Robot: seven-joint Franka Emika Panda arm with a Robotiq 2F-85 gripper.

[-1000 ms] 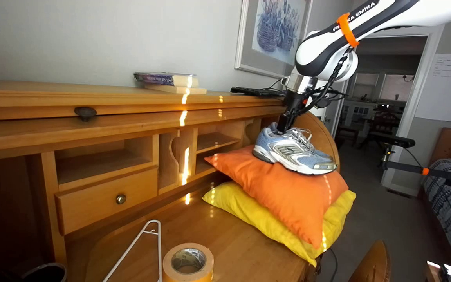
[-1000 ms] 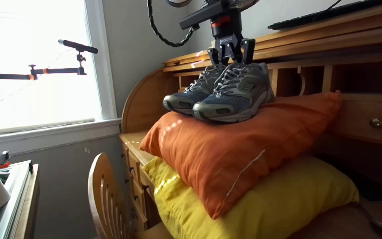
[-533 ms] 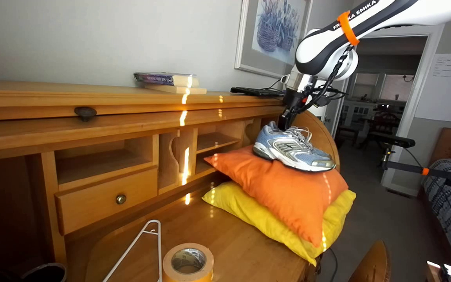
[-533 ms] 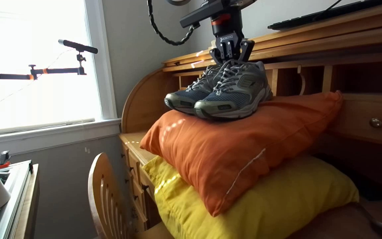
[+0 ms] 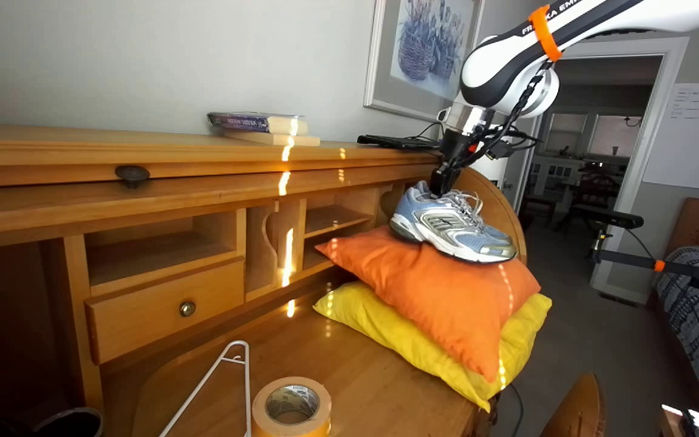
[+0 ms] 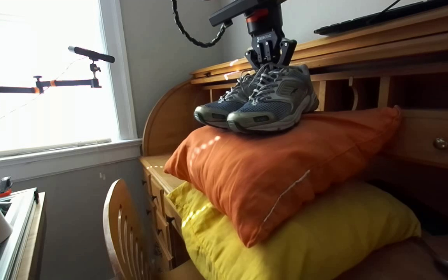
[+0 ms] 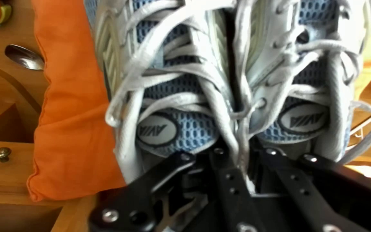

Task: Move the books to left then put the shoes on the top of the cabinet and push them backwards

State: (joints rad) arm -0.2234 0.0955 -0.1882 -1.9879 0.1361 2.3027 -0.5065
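Observation:
The grey-and-white shoes (image 5: 455,227) with light blue mesh sit side by side at the orange pillow's top, in both exterior views (image 6: 272,103). Their soles are close to the pillow; I cannot tell whether they still touch it. My gripper (image 5: 440,185) points down into the shoe openings and is shut on the adjoining inner sides of the pair. In the wrist view, the gripper (image 7: 237,158) has laces between its fingers; the fingertips are hidden inside the shoes. The books (image 5: 258,123) lie stacked on the top of the cabinet (image 5: 143,144), against the wall side.
The orange pillow (image 5: 440,297) lies on a yellow pillow (image 5: 398,343) on the desk surface. A black keyboard (image 5: 395,142) lies on the cabinet top, right of the books. A tape roll (image 5: 323,413) and a white hanger (image 5: 247,376) lie in front. A chair (image 6: 117,233) stands nearby.
The gripper's fingers have drawn together on the shoes. The gripper and the shoes have risen slightly, and the orange pillow has shifted a little. The books have not moved.

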